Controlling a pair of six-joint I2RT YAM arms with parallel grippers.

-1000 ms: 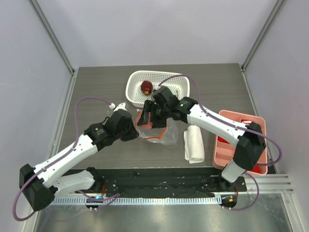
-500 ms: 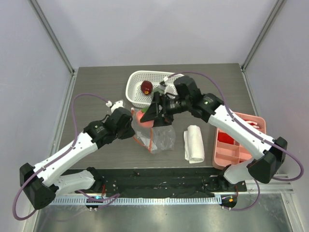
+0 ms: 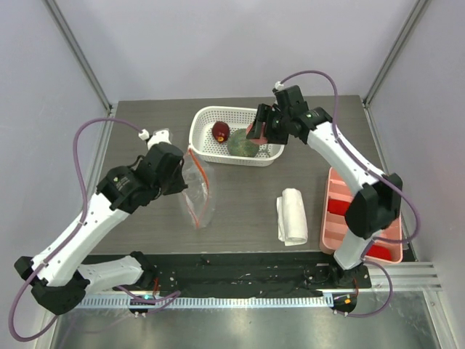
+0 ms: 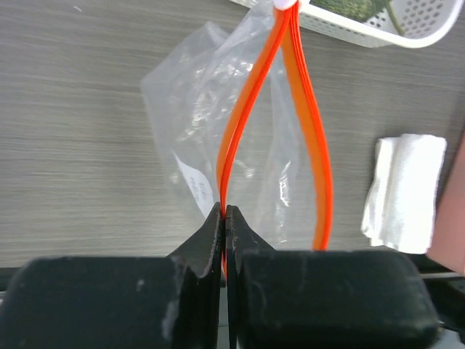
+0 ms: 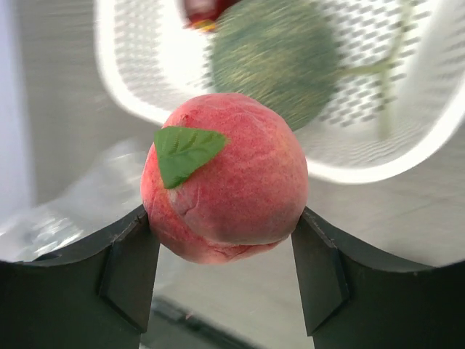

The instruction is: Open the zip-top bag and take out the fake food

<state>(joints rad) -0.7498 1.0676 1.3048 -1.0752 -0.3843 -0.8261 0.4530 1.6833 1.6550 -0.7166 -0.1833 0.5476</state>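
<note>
My left gripper (image 3: pixel 185 160) is shut on one orange-red zip strip (image 4: pixel 231 156) of the clear zip-top bag (image 3: pixel 198 195). It holds the bag up with its mouth open, and the bag looks empty. In the left wrist view the left gripper (image 4: pixel 224 212) pinches the strip. My right gripper (image 3: pixel 259 131) is shut on the pinkish-red fruit (image 5: pixel 225 178) and holds it over the near rim of the white basket (image 3: pixel 200 125). The dark red fruit (image 3: pixel 220 131) and the bumpy green ball (image 3: pixel 243 146) lie in the basket.
A folded white cloth (image 3: pixel 292 216) lies right of the bag. A pink tray (image 3: pixel 341 225) with red blocks stands at the right edge. Cage posts stand at the table's far corners.
My right gripper has carried the pinkish-red fruit from the bag up and right to the basket. My left gripper has drawn the bag left and up, and the bag now hangs open.
</note>
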